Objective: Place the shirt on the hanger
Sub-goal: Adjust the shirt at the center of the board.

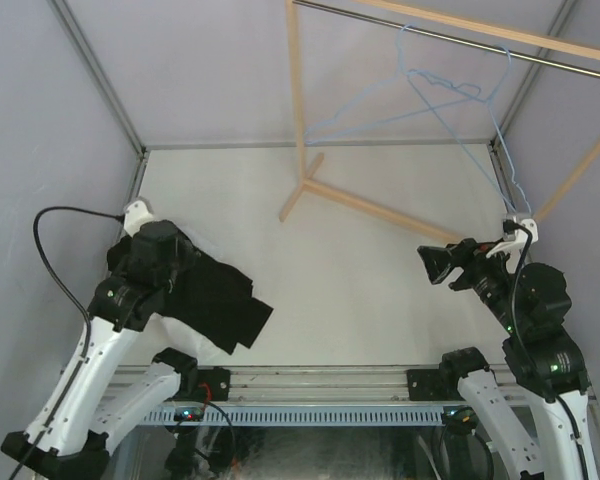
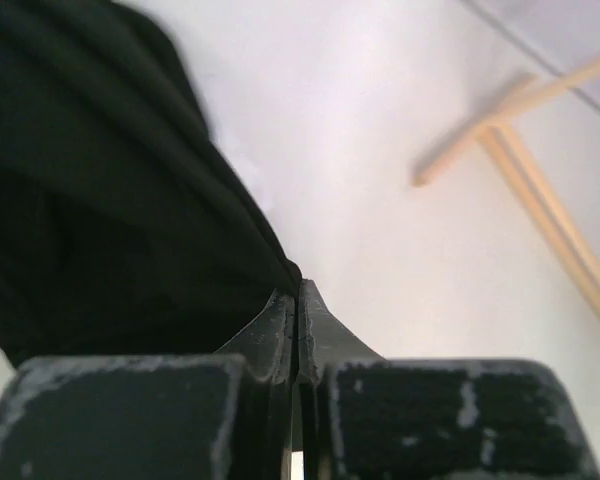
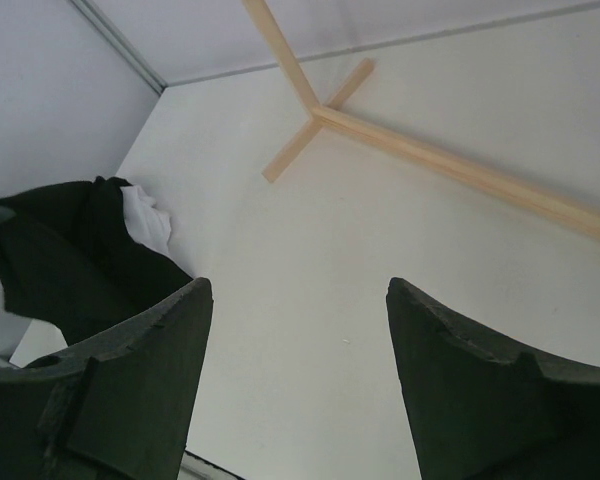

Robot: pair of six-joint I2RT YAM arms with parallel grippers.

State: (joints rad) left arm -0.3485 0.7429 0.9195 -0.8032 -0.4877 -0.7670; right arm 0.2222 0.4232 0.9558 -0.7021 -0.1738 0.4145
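My left gripper (image 1: 192, 266) is shut, fingertips (image 2: 298, 292) pinched on the edge of a black garment (image 1: 225, 310), which hangs from it above the table's near left. The garment fills the left of the left wrist view (image 2: 100, 200) and shows in the right wrist view (image 3: 60, 260). No white shirt shows plainly; a small white patch (image 3: 145, 220) sits beside the black cloth, and I cannot tell what it is. A light blue wire hanger (image 1: 420, 95) hangs on the rack's rod at the back. My right gripper (image 1: 432, 262) is open and empty above the table (image 3: 300, 285).
A wooden rack stands at the back right, its floor bars (image 1: 380, 210) lying across the white table (image 1: 360, 290) and showing in both wrist views (image 3: 430, 165) (image 2: 540, 200). A metal rod (image 1: 450, 40) runs across the top. Grey walls enclose the sides.
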